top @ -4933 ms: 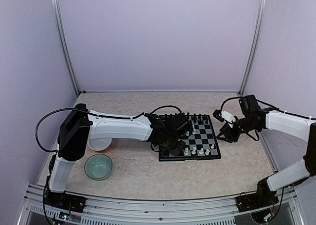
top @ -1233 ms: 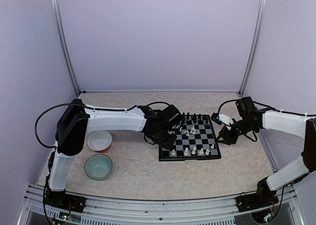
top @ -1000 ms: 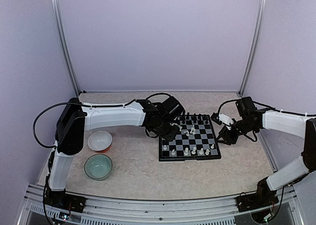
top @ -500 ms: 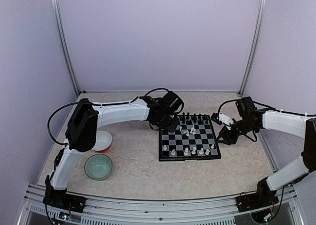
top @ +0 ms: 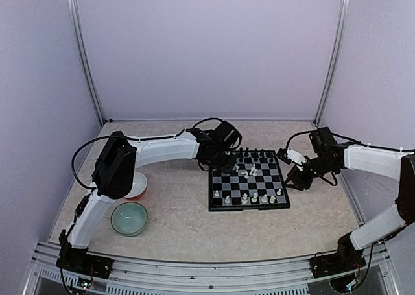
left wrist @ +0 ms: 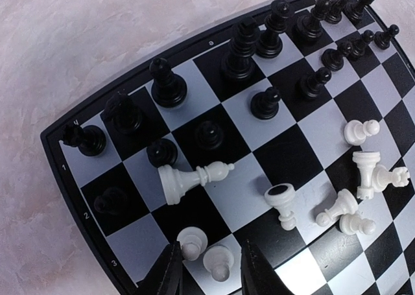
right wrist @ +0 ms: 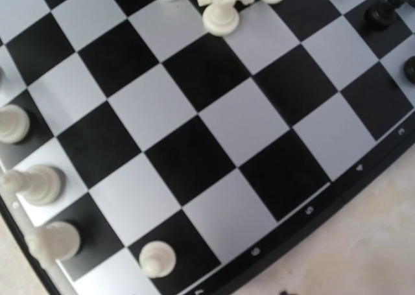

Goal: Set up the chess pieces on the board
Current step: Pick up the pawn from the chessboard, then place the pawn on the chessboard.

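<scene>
The board (top: 249, 208) lies mid-table. Black chess pieces (left wrist: 246, 42) stand along its far rows. White ones (top: 249, 196) line the near row, and a loose clump (top: 246, 172) sits mid-board. In the left wrist view a white bishop (left wrist: 191, 178) and other white pieces (left wrist: 282, 203) lie tipped over. My left gripper (left wrist: 211, 272) hovers open over the board's far-left corner (top: 224, 160), with two upright white pawns (left wrist: 192, 242) between its tips, ungripped. My right gripper (top: 291, 172) hangs beside the board's right edge. Its fingers are out of the right wrist view, which shows a white pawn (right wrist: 157, 258).
A white bowl (top: 133, 186) stands at the left, partly behind my left arm. A pale green bowl (top: 128, 217) sits in front of it. Purple walls with metal posts close in the table. The board's rim (right wrist: 311, 230) runs close under my right wrist.
My left gripper has drawn back from the board's left side to its far-left corner, and the arm's elbow has swung right. The right arm has stayed still.
</scene>
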